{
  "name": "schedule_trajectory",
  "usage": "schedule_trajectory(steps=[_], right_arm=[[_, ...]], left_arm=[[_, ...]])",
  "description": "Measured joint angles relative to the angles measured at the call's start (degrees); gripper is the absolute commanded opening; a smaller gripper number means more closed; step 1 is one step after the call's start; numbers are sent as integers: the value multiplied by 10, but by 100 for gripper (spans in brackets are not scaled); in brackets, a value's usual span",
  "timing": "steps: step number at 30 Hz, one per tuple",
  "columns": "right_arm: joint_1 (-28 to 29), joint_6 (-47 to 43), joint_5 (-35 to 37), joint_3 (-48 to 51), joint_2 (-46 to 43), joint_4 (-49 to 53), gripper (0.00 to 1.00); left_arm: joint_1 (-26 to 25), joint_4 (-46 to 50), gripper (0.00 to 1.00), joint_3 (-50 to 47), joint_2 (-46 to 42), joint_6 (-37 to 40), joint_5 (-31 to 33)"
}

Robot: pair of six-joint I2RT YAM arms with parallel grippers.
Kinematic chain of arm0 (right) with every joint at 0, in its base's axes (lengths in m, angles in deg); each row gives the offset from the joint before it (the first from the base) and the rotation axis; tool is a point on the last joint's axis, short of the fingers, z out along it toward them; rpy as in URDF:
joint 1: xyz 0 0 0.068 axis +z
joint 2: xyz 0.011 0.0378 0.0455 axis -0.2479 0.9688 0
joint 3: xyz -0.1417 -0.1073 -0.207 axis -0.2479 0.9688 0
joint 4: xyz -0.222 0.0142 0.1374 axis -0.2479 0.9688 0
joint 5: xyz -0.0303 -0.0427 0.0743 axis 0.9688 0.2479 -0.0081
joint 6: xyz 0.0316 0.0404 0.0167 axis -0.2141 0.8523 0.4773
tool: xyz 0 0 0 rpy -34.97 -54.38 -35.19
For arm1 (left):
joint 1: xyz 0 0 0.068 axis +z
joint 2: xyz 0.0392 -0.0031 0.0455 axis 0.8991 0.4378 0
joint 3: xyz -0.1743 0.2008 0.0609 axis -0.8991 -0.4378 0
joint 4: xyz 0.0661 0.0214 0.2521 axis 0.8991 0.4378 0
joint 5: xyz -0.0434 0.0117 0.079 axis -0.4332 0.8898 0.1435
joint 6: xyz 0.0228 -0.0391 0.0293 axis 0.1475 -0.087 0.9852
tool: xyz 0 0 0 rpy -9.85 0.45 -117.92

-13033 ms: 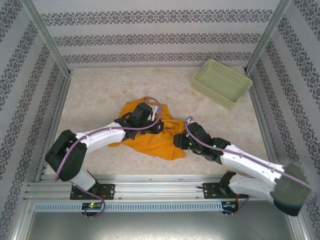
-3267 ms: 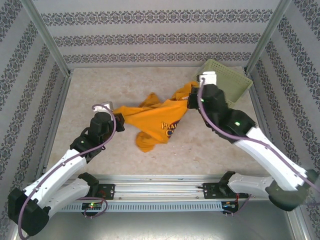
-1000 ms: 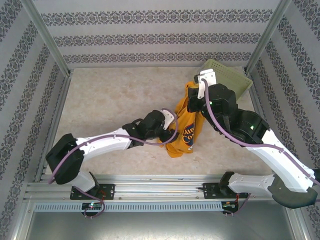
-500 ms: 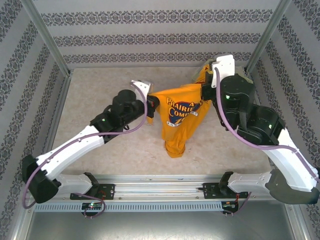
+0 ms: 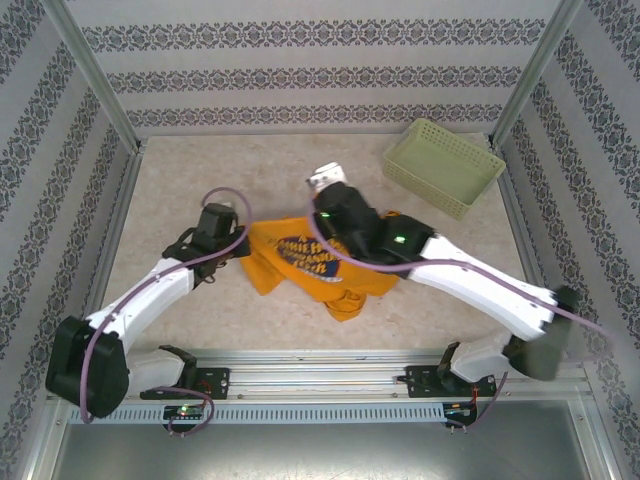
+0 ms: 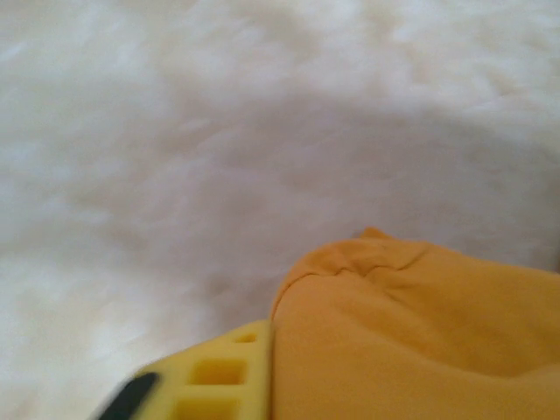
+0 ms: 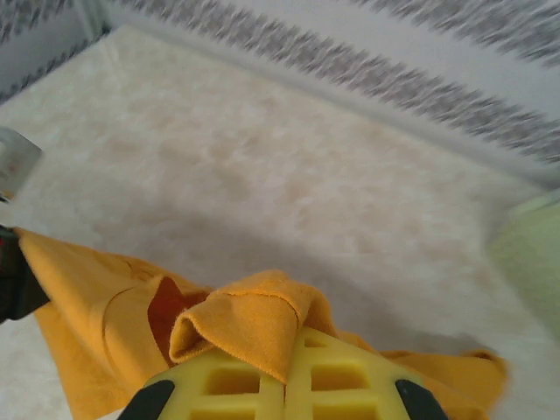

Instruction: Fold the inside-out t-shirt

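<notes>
1. Right tool (image 7: 287, 354): yellow jaws were closed on a rolled fold of the soft orange-yellow cotton t-shirt (image 5: 300, 262). In the right wrist view the cloth draped over the gap between both pads.
2. Left tool (image 5: 238, 245): sat at the shirt's left edge. The left wrist view showed one yellow finger (image 6: 219, 376) with cloth pressed against it. Couldn't tell if it was clamped or slack.
3. The shirt lay bunched on the beige marbled counter (image 5: 200, 170), between the two tools and near the middle. Its dark print faced up and a lump trailed toward the near edge. It was well apart from the pale green plastic lattice basket (image 5: 443, 165) in the far right corner.
4. Handling, my read: light, limp, no stiffness. It would sag and wrinkle wherever unsupported, and a thin single-layer pinch could slip out. Not fragile.
5. Where to grab, my read: seams and hemmed edges (shoulders, bottom hem corners), since they were thicker and gave a better bite. It needed two grips spread wide to pull it flat. Mid-panel pinches would only bunch it more.
6. No flat layout yet, so I judged the folding proper as not started.
</notes>
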Motion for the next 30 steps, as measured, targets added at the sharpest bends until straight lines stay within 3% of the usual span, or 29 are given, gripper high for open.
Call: schedule_trajectory(steps=[1, 4, 8, 11, 13, 16, 18, 24, 30], right_arm=[[1, 10, -19, -3, 28, -4, 45], [1, 27, -50, -15, 85, -1, 64], [-7, 42, -42, -13, 80, 14, 71], [-50, 61, -54, 30, 29, 6, 72], [-98, 80, -66, 74, -15, 1, 74], [-165, 107, -90, 137, -56, -14, 78], [-193, 128, -113, 170, -61, -25, 81], [-237, 175, -160, 214, -14, -44, 83], [-240, 191, -196, 189, 85, -63, 82]], left_arm=[[13, 14, 37, -13, -19, -8, -4], [17, 53, 53, -25, -70, -20, -16], [17, 80, 65, -25, -112, -19, -27], [7, 82, 72, -17, -102, -16, -58], [-27, 85, 82, 11, -66, -9, -64], [-90, 85, 90, 83, 14, 0, -62], [-106, 83, 94, 125, 64, 1, -54], [-79, 69, 90, 189, 210, -2, -30], [-52, 57, 62, 193, 304, -10, -85]])
